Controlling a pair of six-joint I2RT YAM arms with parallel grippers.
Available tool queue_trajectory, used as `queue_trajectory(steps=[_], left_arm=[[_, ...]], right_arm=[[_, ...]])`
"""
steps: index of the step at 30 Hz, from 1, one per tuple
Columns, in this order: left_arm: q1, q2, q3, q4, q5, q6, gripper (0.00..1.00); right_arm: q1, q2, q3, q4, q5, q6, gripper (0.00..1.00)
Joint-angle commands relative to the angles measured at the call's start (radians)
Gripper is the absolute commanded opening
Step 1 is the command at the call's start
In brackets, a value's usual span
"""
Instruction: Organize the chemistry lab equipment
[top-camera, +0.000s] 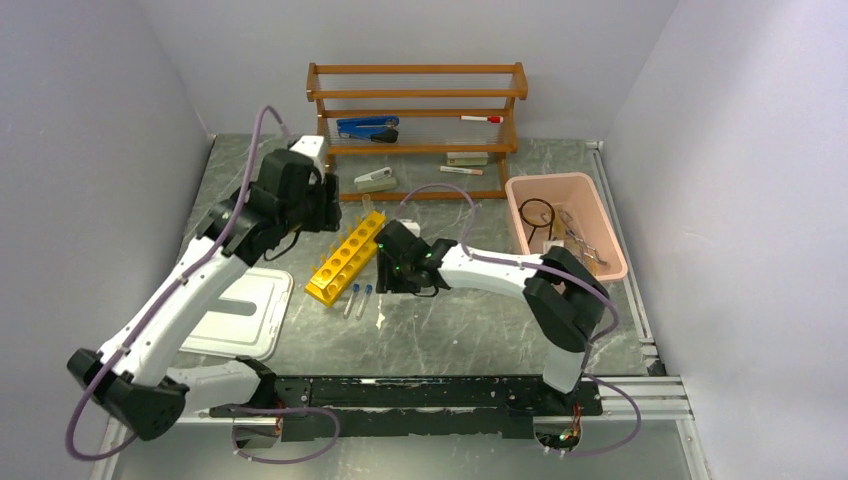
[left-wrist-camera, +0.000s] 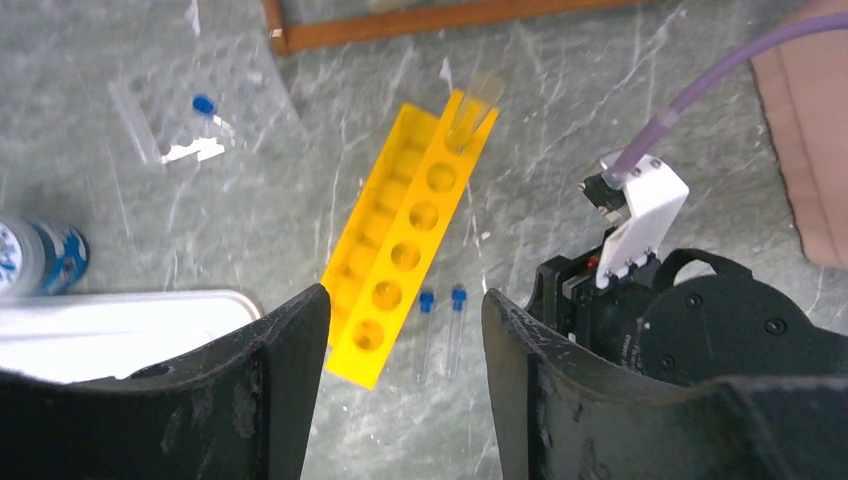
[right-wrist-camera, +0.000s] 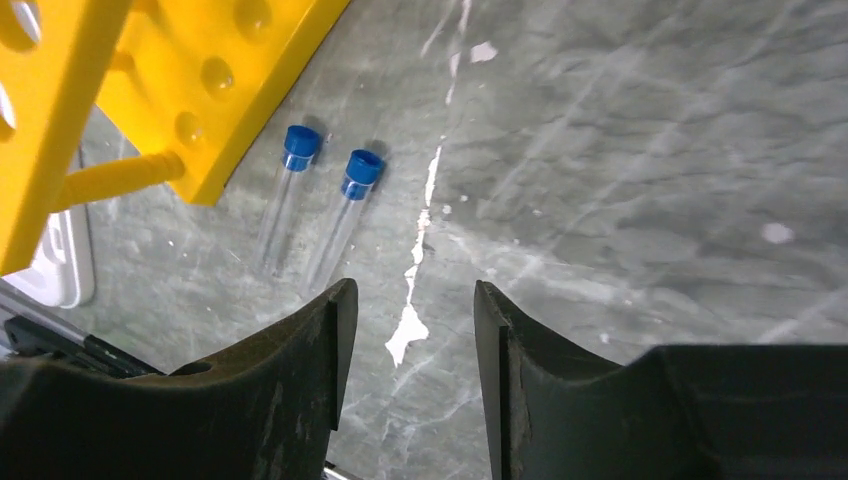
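The yellow holed test-tube rack (top-camera: 345, 258) lies slanted mid-table; it also shows in the left wrist view (left-wrist-camera: 410, 250) with one clear tube (left-wrist-camera: 476, 100) standing in its far end hole. Two blue-capped tubes (top-camera: 358, 299) lie side by side just right of the rack's near end, seen in the left wrist view (left-wrist-camera: 441, 330) and the right wrist view (right-wrist-camera: 320, 205). My left gripper (top-camera: 325, 212) (left-wrist-camera: 405, 300) is open and empty, held above the rack. My right gripper (top-camera: 385, 265) (right-wrist-camera: 410, 300) is open and empty, low over the table just right of the tubes.
A clear plastic piece with a blue-capped item (left-wrist-camera: 190, 115) and a blue-and-white bottle (left-wrist-camera: 40, 255) lie left of the rack. A white tray (top-camera: 240, 312) sits at near left. A pink bin (top-camera: 608, 225) holds a black ring at right. The wooden shelf rack (top-camera: 415, 130) stands behind.
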Motion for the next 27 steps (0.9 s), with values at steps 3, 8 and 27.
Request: queue_trajectory(steps=[3,8,27], left_arm=[[-0.002,-0.171,-0.185,0.004,-0.060,-0.162,0.65],[-0.002,-0.255,-0.229,-0.025,-0.097,-0.211,0.68],[-0.003,-0.298,-0.215,-0.029,-0.186,-0.179,0.73]], right_arm=[[0.067,0.116,0.081,0.038,0.012,0.026,0.48],[0.125,0.180,0.161,-0.028,0.089,0.081,0.48],[0.245,0.344,0.358,-0.315,0.328,0.160,0.30]])
